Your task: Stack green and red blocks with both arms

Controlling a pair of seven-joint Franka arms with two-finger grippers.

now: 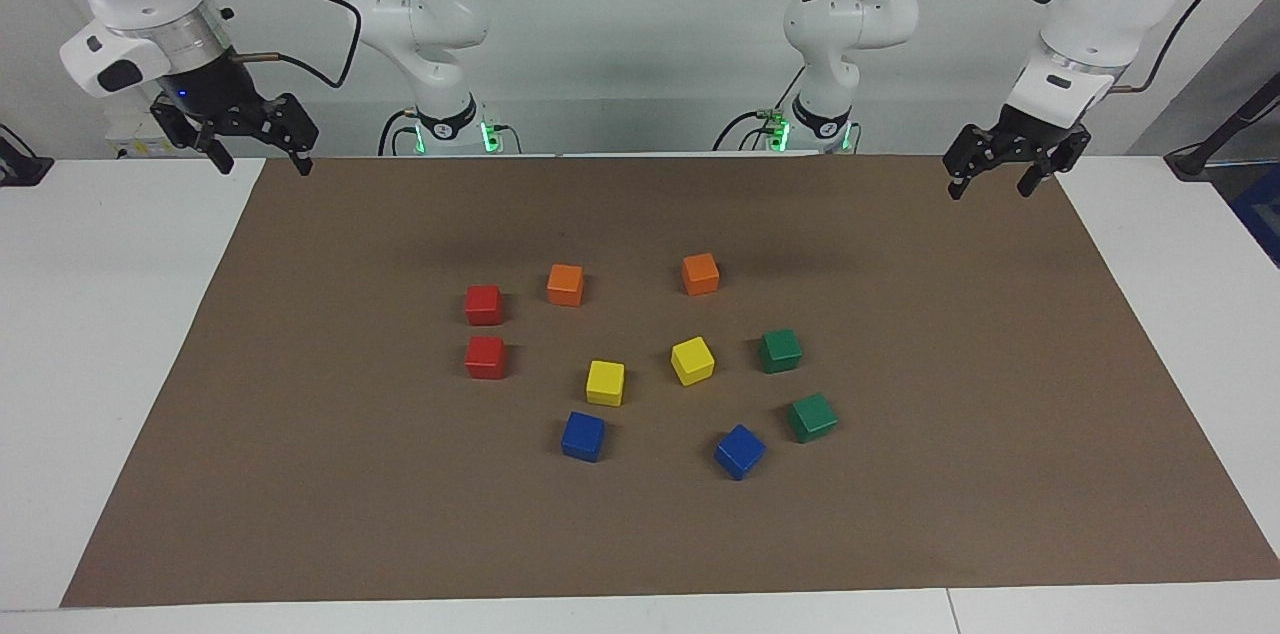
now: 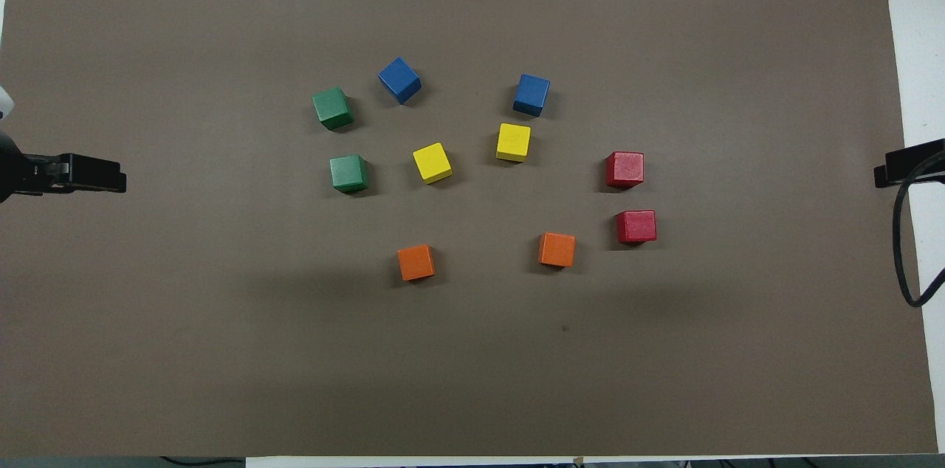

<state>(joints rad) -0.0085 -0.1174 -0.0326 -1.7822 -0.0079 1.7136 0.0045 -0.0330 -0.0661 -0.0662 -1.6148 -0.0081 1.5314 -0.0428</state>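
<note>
Ten small matte cubes of equal size are sitting on the brown mat [image 1: 300, 474] that is covering the white table [image 1: 110, 314], each one apart from its neighbours and none stacked. The two bright red blocks are lying toward the right arm's end of the cluster, the nearer red block [image 1: 483, 304] just beside the farther red block [image 1: 485, 357], their faces squared up to the mat's edges. The two dark green blocks are lying toward the left arm's end: the nearer green block [image 1: 780, 351] and the farther green block [image 1: 811, 417], which is sitting slightly turned. Between the pairs two yellow cubes [image 1: 605, 382] are resting, two orange cubes [image 1: 565, 284] are lying nearer to the robots, and two blue cubes [image 1: 583, 436] are lying farther from them. The left claw [image 1: 993, 184] is hanging over the mat's edge nearest the robots at its own end, fingers spread wide and holding nothing. The right claw [image 1: 258, 156] is hovering over the mat's corner at its own end, likewise gaping and empty.
</note>
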